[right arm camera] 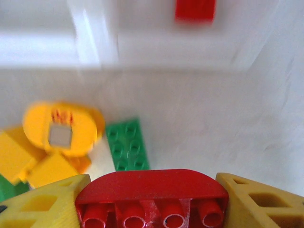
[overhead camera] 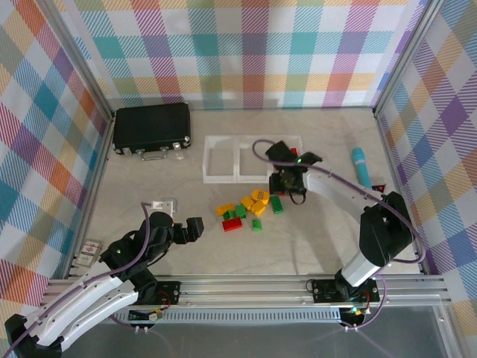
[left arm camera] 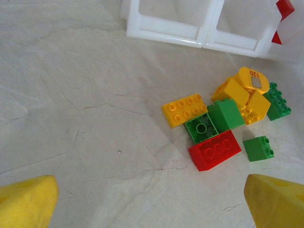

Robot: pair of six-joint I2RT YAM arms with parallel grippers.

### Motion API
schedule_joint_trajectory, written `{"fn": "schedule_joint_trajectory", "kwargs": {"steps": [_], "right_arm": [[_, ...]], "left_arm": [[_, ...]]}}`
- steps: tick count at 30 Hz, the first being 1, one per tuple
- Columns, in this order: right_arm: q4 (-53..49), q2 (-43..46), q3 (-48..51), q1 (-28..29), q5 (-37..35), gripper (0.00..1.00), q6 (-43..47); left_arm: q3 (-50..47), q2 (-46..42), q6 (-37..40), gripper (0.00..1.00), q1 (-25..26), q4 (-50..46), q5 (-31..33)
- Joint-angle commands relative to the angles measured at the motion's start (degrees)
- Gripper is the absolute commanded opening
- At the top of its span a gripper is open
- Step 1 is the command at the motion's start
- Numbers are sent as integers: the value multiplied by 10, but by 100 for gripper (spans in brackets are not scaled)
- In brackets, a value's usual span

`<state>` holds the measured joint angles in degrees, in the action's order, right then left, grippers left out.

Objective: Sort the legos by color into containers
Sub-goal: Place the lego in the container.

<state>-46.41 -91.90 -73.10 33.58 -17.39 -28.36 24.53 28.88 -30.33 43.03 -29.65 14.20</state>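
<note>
We see plaid cloth walls (overhead camera: 246, 52) in many colors on three sides, framed by aluminium posts (overhead camera: 77, 56). We note a pale beige marbled tabletop (overhead camera: 298, 246), an aluminium rail (overhead camera: 246, 283) along its near edge, even bright light, soft shadows.
</note>
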Motion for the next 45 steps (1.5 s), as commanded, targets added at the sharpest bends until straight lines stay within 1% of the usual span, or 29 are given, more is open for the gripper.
{"fn": "schedule_joint_trajectory", "kwargs": {"steps": [1,5,11,17,22,26,29,31,34,40,45], "right_arm": [[-3,-26,-77,-41,10,51,77],[-17,-92,-188,-73,20,51,121],[-18,-204,-315,-105,30,48,160],[-9,-296,-397,-121,25,48,185],[4,-340,-432,-122,23,49,196],[-5,-371,-460,-123,11,52,202],[-8,-382,-469,-124,8,56,205],[-9,-387,-473,-125,3,61,206],[-13,-385,-474,-126,-3,66,206],[-29,-366,-479,-128,-5,79,208],[-54,-338,-483,-128,-1,80,205]], "left_arm": [[17,6,12,100,6,19,10],[18,10,13,100,5,18,15],[27,8,13,100,6,1,24],[29,-3,11,100,5,-11,27],[27,-5,9,100,6,-13,27],[26,-5,8,100,6,-4,18],[25,-4,6,100,5,1,13],[25,-3,6,100,5,1,11],[27,0,8,100,5,-2,10],[28,-1,7,100,5,-3,6],[31,-3,7,100,5,-4,3]]}}
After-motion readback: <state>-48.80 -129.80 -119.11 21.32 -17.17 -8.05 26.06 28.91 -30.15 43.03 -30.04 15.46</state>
